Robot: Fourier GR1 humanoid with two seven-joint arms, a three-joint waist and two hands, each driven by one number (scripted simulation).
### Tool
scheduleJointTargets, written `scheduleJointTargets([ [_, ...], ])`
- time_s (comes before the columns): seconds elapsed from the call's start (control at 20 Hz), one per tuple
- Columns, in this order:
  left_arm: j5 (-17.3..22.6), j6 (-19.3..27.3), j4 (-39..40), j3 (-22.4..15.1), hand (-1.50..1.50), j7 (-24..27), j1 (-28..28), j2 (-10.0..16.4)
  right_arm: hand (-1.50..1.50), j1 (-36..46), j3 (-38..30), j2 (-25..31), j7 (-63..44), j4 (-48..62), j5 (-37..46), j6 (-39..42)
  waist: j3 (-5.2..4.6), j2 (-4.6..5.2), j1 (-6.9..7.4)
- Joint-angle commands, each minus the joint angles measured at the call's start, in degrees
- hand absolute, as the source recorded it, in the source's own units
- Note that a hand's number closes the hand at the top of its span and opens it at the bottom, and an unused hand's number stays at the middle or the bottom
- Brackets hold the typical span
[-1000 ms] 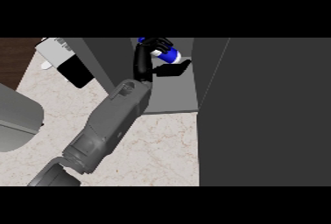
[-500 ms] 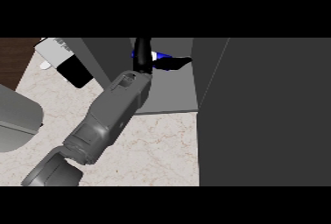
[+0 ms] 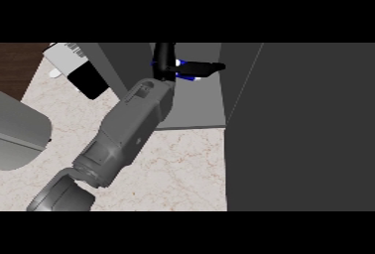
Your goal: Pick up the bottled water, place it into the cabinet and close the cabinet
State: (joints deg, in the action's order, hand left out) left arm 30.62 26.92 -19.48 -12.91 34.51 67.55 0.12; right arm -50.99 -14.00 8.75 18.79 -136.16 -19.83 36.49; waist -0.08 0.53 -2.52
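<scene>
Holding the bottled water (image 3: 187, 70) inside the open cabinet (image 3: 198, 106), the left hand (image 3: 167, 67) is at the end of a grey forearm that crosses the marbled counter (image 3: 179, 168) from lower left. Black fingers (image 3: 211, 66) are curled round the bottle, thumb on the other side, so it is clamped and mostly hidden; only blue and white bits show between them. The bottle seems to lie tilted or sideways in the grip above the grey shelf floor, but I can't tell whether it touches the shelf. The right hand is out of shot. The cabinet door (image 3: 307, 124) stands open as a large dark panel on the right.

Handling judgement: a small plastic bottle, light to moderate if full, with a smooth round wall that could slip or roll. It is fairly stiff but squeezable and not fragile. The best hold is round the mid body, as now. It needs setting upright or flat and steady before release, or it may roll towards the shelf edge. The door is not yet closed.
</scene>
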Motion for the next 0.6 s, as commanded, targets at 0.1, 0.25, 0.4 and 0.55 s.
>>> scheduleJointTargets([
  [0.1,3.28,-3.37,-9.93,-4.29,-1.50,-3.35,-4.16,-0.12,-1.50,-1.57,-0.84,0.07,-3.82,-6.95,-4.57,-0.99,0.02,-0.90,1.30],
  [0.25,4.11,-3.85,-13.28,-5.82,-1.50,-3.08,-7.46,-0.12,-1.50,-1.60,0.95,-0.78,-5.27,-8.20,-4.06,-1.42,0.01,-0.73,1.51],
  [0.4,2.81,-2.86,-18.44,-7.51,-1.50,-6.26,-9.83,-0.12,-1.50,-3.43,1.45,-0.63,-7.48,-11.01,-4.43,-2.22,0.00,-1.00,2.62],
  [0.55,3.65,-4.08,-24.58,-9.87,-1.50,-5.70,-16.86,-0.12,-1.50,1.77,2.74,-0.99,-7.88,-6.88,-2.39,-4.13,0.02,-0.77,2.91],
])
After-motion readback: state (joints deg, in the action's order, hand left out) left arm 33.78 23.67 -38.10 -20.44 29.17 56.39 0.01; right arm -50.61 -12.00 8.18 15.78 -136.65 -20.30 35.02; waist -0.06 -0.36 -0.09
